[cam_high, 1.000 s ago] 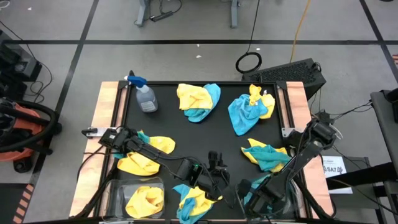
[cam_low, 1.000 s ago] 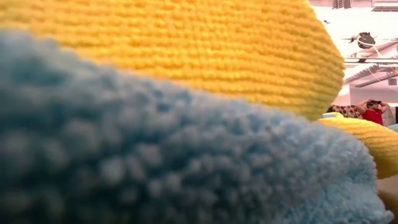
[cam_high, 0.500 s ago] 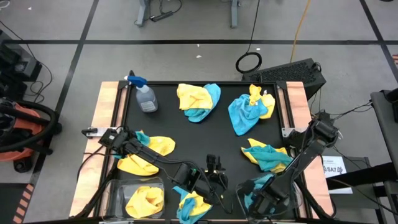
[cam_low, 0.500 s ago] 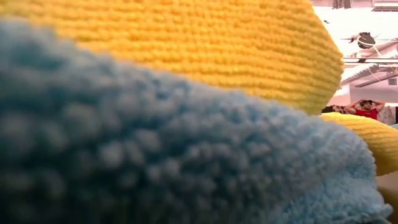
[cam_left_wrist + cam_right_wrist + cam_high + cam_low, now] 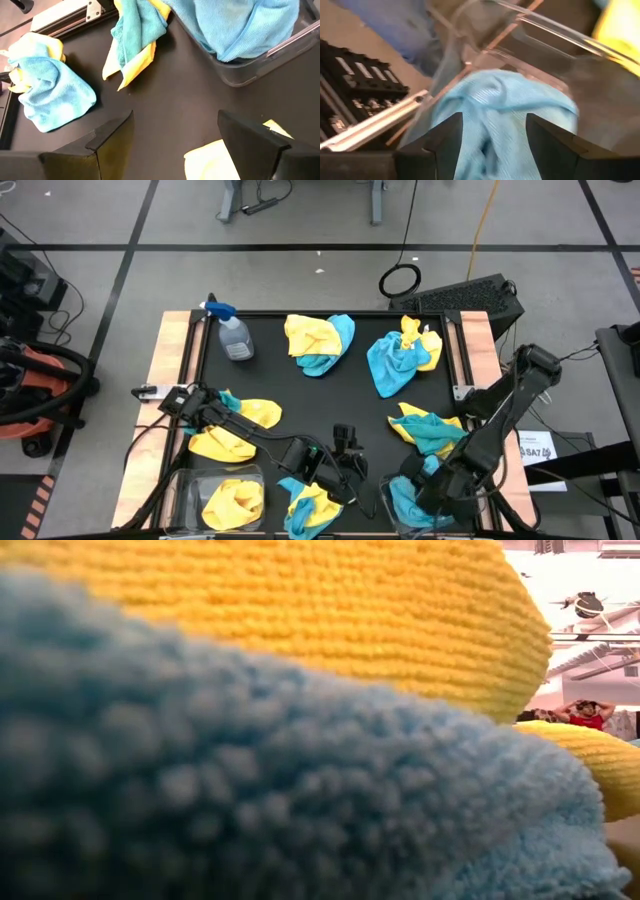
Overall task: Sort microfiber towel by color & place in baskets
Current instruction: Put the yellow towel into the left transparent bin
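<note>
Near the table's front edge stand two clear baskets. The left basket (image 5: 187,485) holds a yellow towel (image 5: 232,502); the right basket (image 5: 384,502) holds a blue towel (image 5: 405,502). My right gripper (image 5: 492,142) hangs open above that blue towel (image 5: 492,107), a finger on either side and clear of it. My left gripper (image 5: 345,442) stands open over bare black table at front centre, with nothing between its fingers (image 5: 110,140). A yellow-and-blue towel heap (image 5: 310,505) lies between the baskets, just below it.
Mixed yellow and blue towel heaps lie at the far centre (image 5: 318,342), far right (image 5: 400,358) and right (image 5: 428,430); a yellow one (image 5: 235,430) lies left. A spray bottle (image 5: 232,335) stands at the far left. Towels fill the low view (image 5: 250,770); a person (image 5: 590,715) stands far behind.
My right arm has lifted up from the right basket, its elbow swinging toward the table's right edge. The blue towel stays lying in the basket and shows more than before. My left arm has kept still.
</note>
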